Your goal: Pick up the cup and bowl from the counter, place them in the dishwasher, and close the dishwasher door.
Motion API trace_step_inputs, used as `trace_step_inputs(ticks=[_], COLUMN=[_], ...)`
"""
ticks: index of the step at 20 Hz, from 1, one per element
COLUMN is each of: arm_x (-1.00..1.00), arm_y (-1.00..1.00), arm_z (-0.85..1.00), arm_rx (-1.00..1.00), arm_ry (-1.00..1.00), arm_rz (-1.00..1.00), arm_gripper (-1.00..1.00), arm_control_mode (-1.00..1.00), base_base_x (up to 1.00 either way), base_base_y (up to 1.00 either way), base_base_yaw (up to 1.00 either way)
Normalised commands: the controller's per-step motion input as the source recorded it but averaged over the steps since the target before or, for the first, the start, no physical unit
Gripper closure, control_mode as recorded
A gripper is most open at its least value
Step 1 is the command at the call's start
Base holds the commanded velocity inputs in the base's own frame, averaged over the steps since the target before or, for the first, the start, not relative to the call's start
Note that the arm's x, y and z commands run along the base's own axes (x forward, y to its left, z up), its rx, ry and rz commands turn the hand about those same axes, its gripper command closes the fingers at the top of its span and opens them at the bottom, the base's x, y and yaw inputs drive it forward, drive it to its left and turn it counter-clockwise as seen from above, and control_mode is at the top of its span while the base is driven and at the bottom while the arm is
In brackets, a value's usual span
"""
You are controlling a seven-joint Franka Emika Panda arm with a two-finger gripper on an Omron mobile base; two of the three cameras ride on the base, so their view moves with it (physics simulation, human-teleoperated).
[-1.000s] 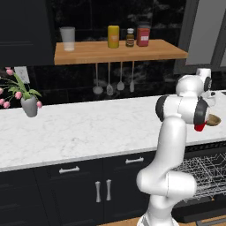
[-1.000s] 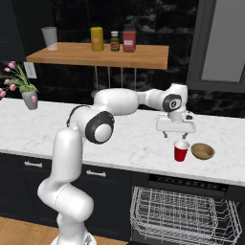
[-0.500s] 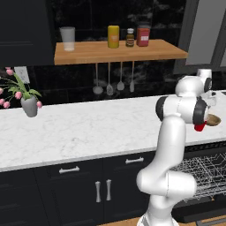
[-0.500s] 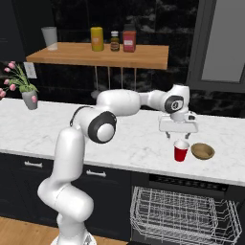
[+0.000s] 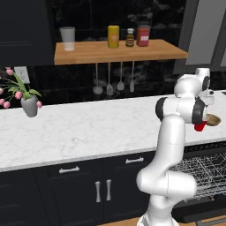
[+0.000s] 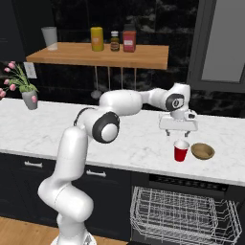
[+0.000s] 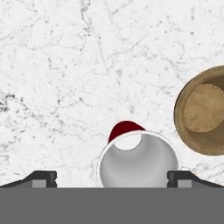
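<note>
The red cup [image 6: 181, 150] with its white inside stands upright on the white marble counter [image 6: 119, 139], and the tan wooden bowl [image 6: 202, 151] sits just to its right. My gripper [image 6: 178, 134] hangs open directly above the cup, a short gap over its rim. Looking down from the hand, the cup [image 7: 139, 164] lies between my two fingertips [image 7: 43, 177] at the bottom edge, off-centre toward the right one, and the bowl [image 7: 203, 111] is at the right edge. From the left base view, the cup [image 5: 200, 126] and the bowl [image 5: 213, 119] peek out behind my forearm.
The dishwasher [image 6: 184, 182] under the counter is open, its grey wire rack [image 6: 182, 215] pulled out below the cup. A flower vase [image 6: 29, 99] stands at the counter's far left. A wooden shelf [image 6: 100, 53] with jars and hanging utensils [image 6: 115, 79] runs above.
My gripper has drifted slightly right and up over the cup. Cup and bowl have not moved.
</note>
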Motion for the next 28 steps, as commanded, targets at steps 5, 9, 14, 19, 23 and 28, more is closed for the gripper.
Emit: trace_step_inputs(ticks=[5, 9, 14, 19, 23, 28], arm_x=[-0.11, -0.03, -0.32, -0.36, 0.00, 0.06], arm_y=[0.00, 0.08, 0.10, 0.04, 0.00, 0.15], arm_z=[0.00, 0.00, -0.18, -0.04, -0.05, -0.29], arm_rx=[0.00, 0.00, 0.00, 0.00, 0.00, 0.00], arm_ry=[-0.11, -0.14, -0.12, -0.07, -0.02, 0.00], arm_rz=[0.00, 0.00, 0.01, 0.01, 0.00, 0.00], arm_gripper=[-1.00, -1.00, -1.00, -1.00, -1.00, -1.00], arm_control_mode=[-1.00, -1.00, -1.00, -1.00, -1.00, -1.00], base_base_x=[0.00, 0.00, 0.00, 0.00, 0.00, 0.00], base_base_y=[0.00, 0.00, 0.00, 0.00, 0.00, 0.00], base_base_yaw=[0.00, 0.00, 0.00, 0.00, 0.00, 0.00])
